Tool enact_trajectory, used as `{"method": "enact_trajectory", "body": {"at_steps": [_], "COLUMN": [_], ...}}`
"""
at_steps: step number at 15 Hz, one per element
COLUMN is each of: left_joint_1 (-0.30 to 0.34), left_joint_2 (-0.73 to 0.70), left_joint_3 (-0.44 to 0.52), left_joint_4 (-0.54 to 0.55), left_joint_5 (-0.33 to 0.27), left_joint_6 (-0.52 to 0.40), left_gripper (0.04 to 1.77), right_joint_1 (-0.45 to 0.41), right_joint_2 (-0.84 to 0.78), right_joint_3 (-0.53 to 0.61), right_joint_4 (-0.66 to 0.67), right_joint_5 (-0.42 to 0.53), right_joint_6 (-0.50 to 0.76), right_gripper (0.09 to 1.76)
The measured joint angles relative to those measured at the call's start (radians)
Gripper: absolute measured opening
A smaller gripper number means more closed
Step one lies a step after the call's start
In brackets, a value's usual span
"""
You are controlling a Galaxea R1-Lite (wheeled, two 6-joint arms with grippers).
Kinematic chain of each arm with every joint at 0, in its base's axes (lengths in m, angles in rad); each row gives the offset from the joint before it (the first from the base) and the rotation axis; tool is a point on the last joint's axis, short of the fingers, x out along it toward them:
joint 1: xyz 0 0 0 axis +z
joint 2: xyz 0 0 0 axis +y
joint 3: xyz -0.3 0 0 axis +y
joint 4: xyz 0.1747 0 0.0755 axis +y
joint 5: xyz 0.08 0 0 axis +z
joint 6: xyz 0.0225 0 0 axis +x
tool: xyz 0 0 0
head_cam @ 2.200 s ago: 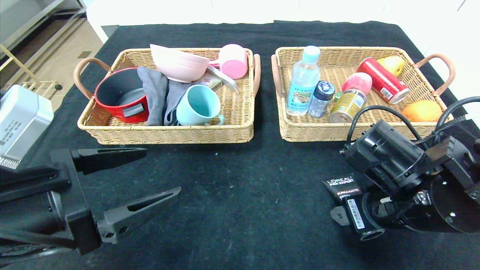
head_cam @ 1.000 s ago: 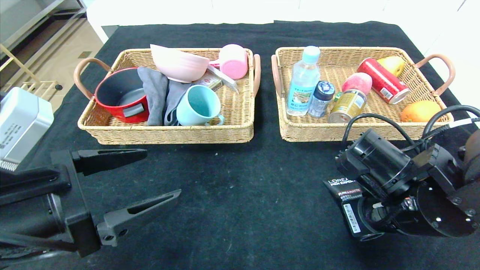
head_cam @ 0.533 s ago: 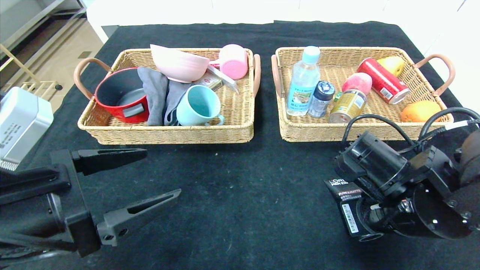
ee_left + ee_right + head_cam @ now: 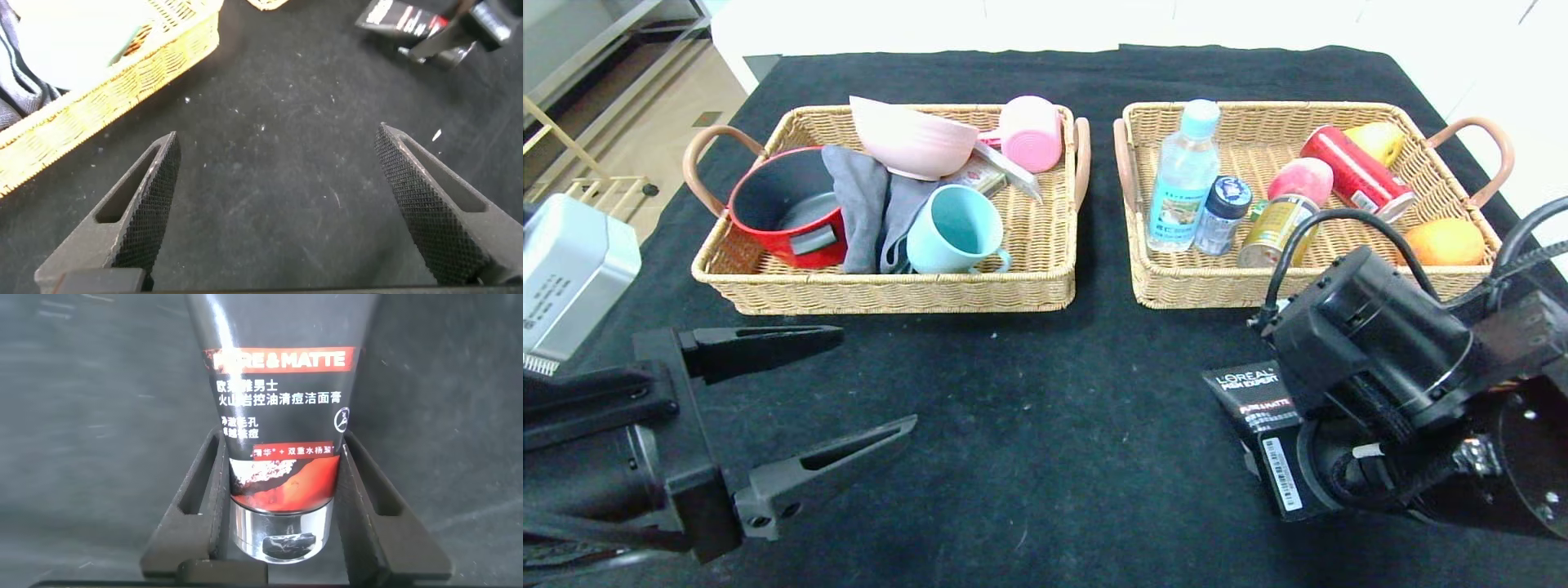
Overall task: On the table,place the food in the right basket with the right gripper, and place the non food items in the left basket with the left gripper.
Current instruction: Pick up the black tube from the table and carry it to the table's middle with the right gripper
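black-draped tabletop (image 4: 1045,457), right claw (image 4: 282,498) clamped on l'oreal tube (image 4: 278,400) near its silver cap, left claw (image 4: 278,204) spread wide, holding nothing

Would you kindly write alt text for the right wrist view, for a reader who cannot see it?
The right gripper has its two black fingers pressed against either side of a black L'Oreal tube with a red band and a silver cap. Behind it is the black cloth of the table.
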Motion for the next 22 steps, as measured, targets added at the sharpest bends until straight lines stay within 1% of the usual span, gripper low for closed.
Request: {"method": "enact_trajectory", "body": {"at_steps": [3, 7, 11, 15, 17, 18, 20, 22], "left_joint_1": [0.0, 0.0, 0.001, 0.001, 0.0, 0.0, 0.0, 0.0], "left_joint_2": [-0.001, -0.005, -0.017, -0.041, -0.05, -0.053, -0.058, -0.06], "left_joint_3": [0.0, 0.001, 0.0, -0.002, -0.003, -0.003, -0.003, -0.002], "left_joint_4": [-0.001, -0.002, -0.004, -0.002, -0.001, -0.001, 0.001, 0.001], "left_joint_5": [0.0, 0.0, 0.0, 0.0, 0.0, 0.0, 0.0, -0.003], "left_joint_6": [0.002, 0.002, 0.001, 0.002, 0.002, 0.002, 0.002, 0.002], "left_gripper": [1.72, 1.72, 1.72, 1.72, 1.72, 1.72, 1.72, 1.72], "right_joint_1": [0.045, 0.097, 0.14, 0.177, 0.193, 0.197, 0.202, 0.206], "right_joint_2": [0.001, 0.049, 0.135, 0.243, 0.29, 0.311, 0.345, 0.37], "right_joint_3": [-0.081, -0.206, -0.324, -0.424, -0.457, -0.464, -0.466, -0.465], "right_joint_4": [-0.002, -0.008, -0.015, -0.065, -0.101, -0.151, -0.23, -0.271], "right_joint_5": [0.001, 0.003, 0.004, 0.01, 0.01, 0.01, 0.011, 0.01], "right_joint_6": [0.001, 0.008, 0.008, 0.008, 0.008, 0.008, 0.009, 0.01], "right_gripper": [0.81, 0.81, 0.81, 0.8, 0.8, 0.8, 0.8, 0.8]}}
